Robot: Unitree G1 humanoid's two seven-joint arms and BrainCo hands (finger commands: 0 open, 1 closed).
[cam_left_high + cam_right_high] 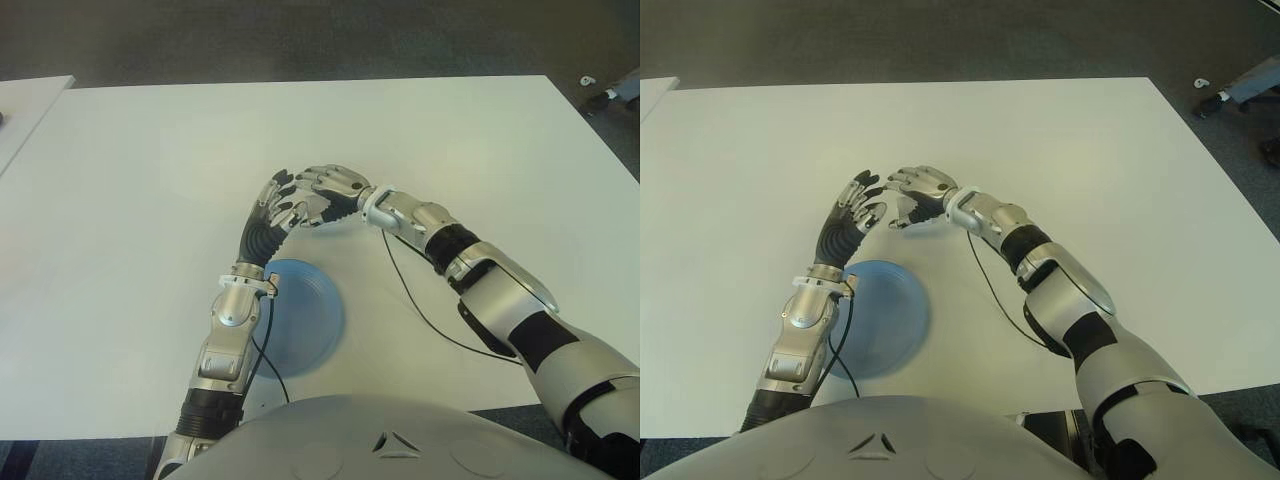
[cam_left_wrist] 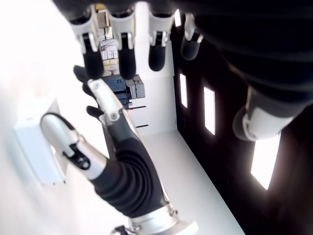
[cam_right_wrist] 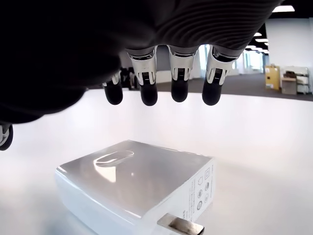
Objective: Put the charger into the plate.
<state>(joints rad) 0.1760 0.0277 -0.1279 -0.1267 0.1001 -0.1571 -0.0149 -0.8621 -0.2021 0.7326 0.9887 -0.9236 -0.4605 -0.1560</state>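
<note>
Grasp step judged in hand; right hand (image 1: 325,192) to be lowered squarely, thumb and fingers (image 3: 179,93) closed across charger's (image 3: 134,183) flat sides, plug prongs avoided; fingers were spread, nothing held; charger lay on table (image 1: 150,180) directly beneath fingertips, untouched, beyond plate (image 1: 305,315); left hand (image 1: 283,205) just beside, fingers spread, empty.

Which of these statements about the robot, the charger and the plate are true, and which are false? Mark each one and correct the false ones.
1. The charger already lies in the blue plate. False: it lies on the white table, beyond the plate.
2. The right hand hovers over the charger with fingers spread, not gripping it. True.
3. The left hand is far from the right hand. False: the two show close together, just beyond the plate.
4. The plate holds nothing. True.
5. The charger's metal prongs are visible in the right wrist view. True.
</note>
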